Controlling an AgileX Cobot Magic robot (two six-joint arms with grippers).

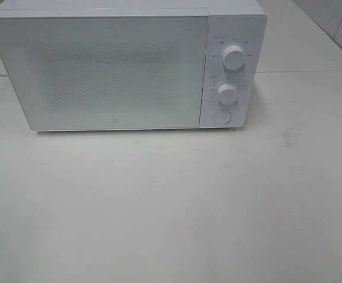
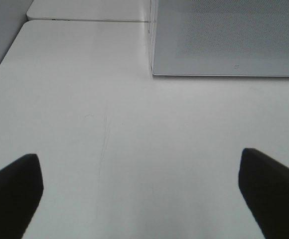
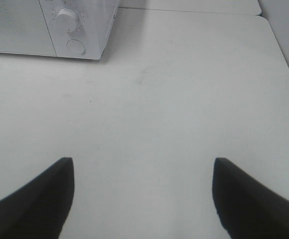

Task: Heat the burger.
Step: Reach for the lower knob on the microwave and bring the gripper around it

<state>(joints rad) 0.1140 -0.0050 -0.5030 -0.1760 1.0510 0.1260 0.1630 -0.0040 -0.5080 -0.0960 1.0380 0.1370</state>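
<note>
The microwave (image 1: 233, 23) stands at the back of the worktop (image 1: 171, 206). Its shut door (image 1: 100, 71) blocks the way inside. In front of it the worktop gives broad open passage from side to side, and strips of surface run past both its flanks. The left pincer (image 2: 139, 199) and right pincer (image 3: 142, 199) hang spread wide over bare worktop.

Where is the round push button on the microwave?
In the high view, the round button sits at the lower right corner of the microwave front, to the right of the door and just below the lower knob.
</note>
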